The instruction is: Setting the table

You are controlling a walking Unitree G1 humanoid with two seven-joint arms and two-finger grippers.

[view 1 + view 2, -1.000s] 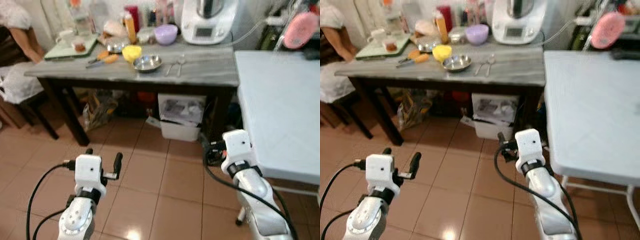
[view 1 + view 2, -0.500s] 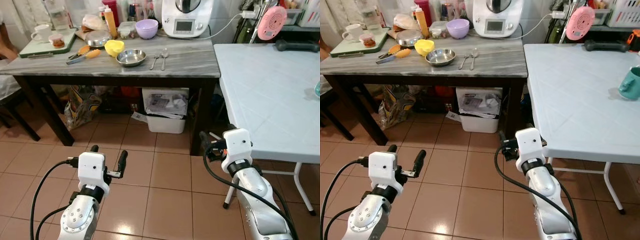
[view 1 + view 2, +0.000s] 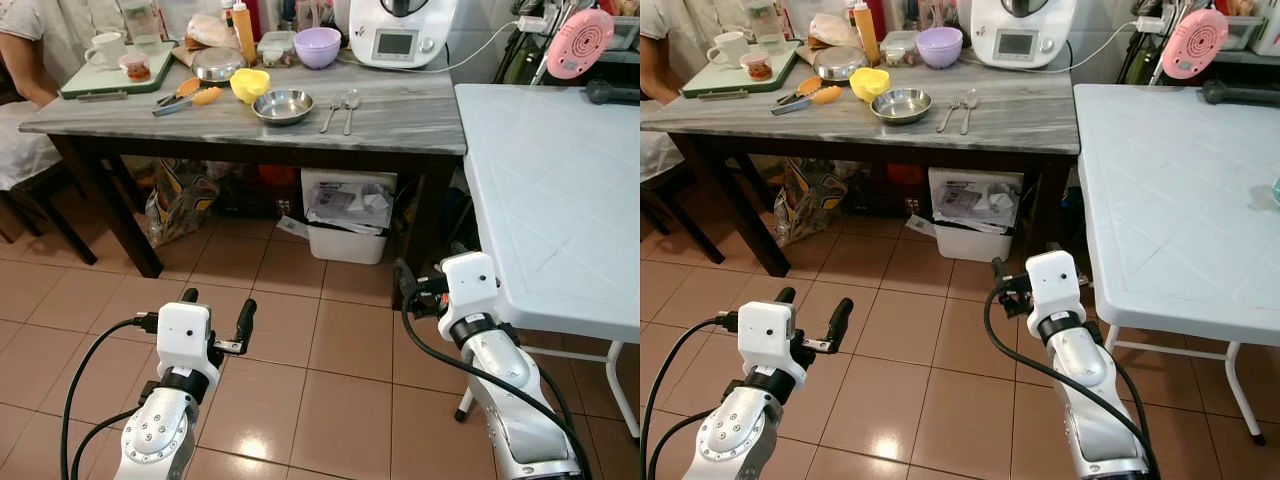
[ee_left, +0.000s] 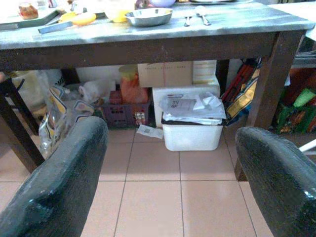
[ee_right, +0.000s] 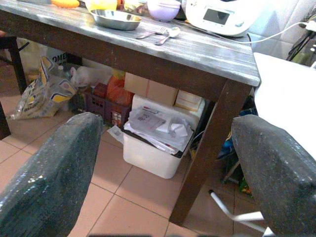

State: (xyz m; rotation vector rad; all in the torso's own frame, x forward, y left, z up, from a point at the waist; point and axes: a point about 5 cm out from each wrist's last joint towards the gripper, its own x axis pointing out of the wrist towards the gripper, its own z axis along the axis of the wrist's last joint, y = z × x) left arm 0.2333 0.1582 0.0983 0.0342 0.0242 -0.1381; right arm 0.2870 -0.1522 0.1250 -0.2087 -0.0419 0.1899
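Observation:
A grey stone-topped table (image 3: 400, 120) stands ahead of me. On it are a steel bowl (image 3: 283, 105), a yellow bowl (image 3: 249, 84), a purple bowl (image 3: 318, 46), a fork and spoon (image 3: 340, 100) and an orange-handled knife (image 3: 190, 98). A white table (image 3: 560, 190) stands to the right with a dark object at its back edge and a teal item at its right edge. My left gripper (image 3: 217, 308) is held at about table-top height, open and holding nothing. My right gripper (image 5: 165, 126) is open too, a little above the level of the grey table's top and well short of the dishes.
A green tray (image 3: 100, 78) with a white mug (image 3: 104, 47) sits at the grey table's far left, beside a seated person (image 3: 40, 30). A white kitchen machine (image 3: 400, 30) stands at the back. Under the table are a white bin (image 3: 345, 225) and a bag (image 3: 180, 200).
The camera has swung, so the whole scene has shifted and sharpened. Both grippers stay at about table-top height and open, held as before.

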